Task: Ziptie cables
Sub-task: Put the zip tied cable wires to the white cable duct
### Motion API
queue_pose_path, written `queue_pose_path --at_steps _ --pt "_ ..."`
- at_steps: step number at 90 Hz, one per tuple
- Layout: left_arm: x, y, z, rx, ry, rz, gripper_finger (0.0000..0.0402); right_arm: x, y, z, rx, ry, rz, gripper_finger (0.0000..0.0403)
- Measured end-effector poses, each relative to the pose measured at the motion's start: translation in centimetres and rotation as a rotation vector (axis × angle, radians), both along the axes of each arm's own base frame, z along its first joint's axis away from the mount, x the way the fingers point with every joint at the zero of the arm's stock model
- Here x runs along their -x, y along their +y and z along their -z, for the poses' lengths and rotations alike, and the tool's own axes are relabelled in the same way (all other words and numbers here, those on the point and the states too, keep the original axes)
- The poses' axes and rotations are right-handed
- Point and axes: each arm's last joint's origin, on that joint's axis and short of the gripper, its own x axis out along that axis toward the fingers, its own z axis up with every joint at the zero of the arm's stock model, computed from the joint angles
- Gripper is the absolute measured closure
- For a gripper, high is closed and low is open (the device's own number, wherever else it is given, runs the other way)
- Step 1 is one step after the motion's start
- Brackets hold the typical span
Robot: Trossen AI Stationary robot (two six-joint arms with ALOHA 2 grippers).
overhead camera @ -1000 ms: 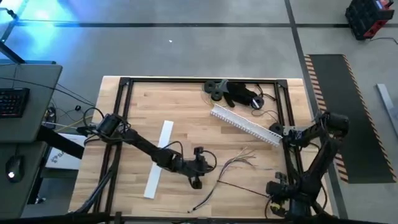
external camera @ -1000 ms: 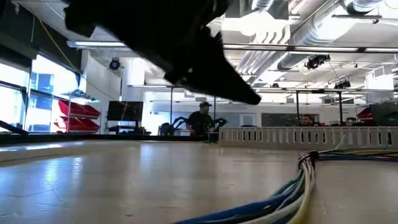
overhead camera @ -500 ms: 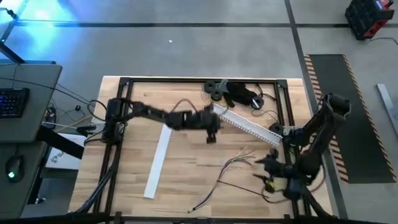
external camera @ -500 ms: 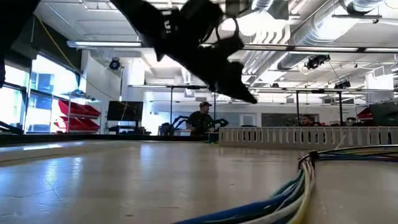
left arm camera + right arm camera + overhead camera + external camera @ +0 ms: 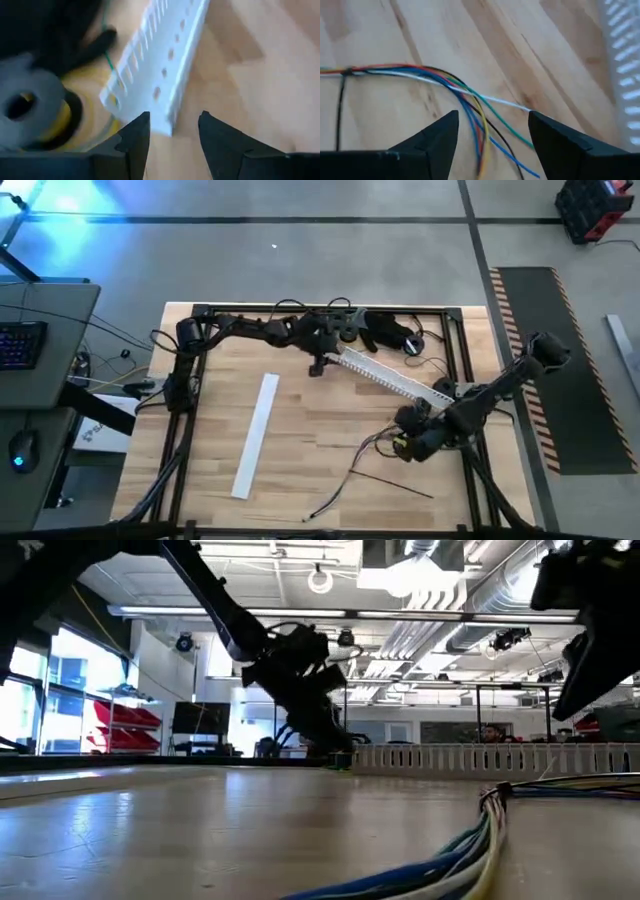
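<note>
The cables lie on the wooden table right of centre, as coloured wires that fan out from a bunched point. One thin dark strand runs off to the right. In the low view the cables rest flat on the board. My right gripper hovers open just over the fanned ends. My left gripper stands open at the far middle of the table, above the left end of the white comb-toothed rail.
The rail slants across the far right of the table. A flat white strip lies left of centre. Grey spools and dark gear sit at the far edge, beside my left gripper. A black frame rims the table.
My left gripper has swung from the near middle of the table to the far edge, ending at the rail's left end. My right gripper has come out of the near right corner toward the table's middle, to stand over the cables' fanned ends. The cables have not moved.
</note>
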Motion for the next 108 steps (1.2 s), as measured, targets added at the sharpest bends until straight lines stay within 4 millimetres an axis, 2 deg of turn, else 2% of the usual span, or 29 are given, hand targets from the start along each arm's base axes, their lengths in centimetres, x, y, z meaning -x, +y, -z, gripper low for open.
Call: queue_pose_path --at_steps 20,47,66,80,94,108 --pt "-0.7 -1.2 -0.2 -0.031 -0.008 0.007 0.0281 -1.0 0.4 -0.6 -0.018 -0.122 -0.002 0.0179" --pt "-1.4 -3.5 0.0 -0.009 0.019 -0.007 0.0392 -0.8 2.6 -1.5 -0.047 -0.294 -0.014 0.0179" --pt "-1.7 -6.2 0.2 0.107 0.101 -0.055 0.04 -0.1 3.5 -1.5 -0.03 -0.322 -0.029 0.018" --pt "-1.6 -9.4 0.1 0.126 0.215 -0.155 0.0401 0.0 3.7 -1.5 -0.035 -0.318 -0.046 0.018" --pt "0.0 -12.3 -0.5 0.119 0.262 -0.251 0.0401 0.0 3.7 -1.5 -0.035 -0.312 -0.059 0.018" --pt "3.5 -14.0 -1.5 0.13 0.301 -0.337 0.0401 0.1 3.9 -1.5 -0.058 -0.305 -0.077 0.0179"
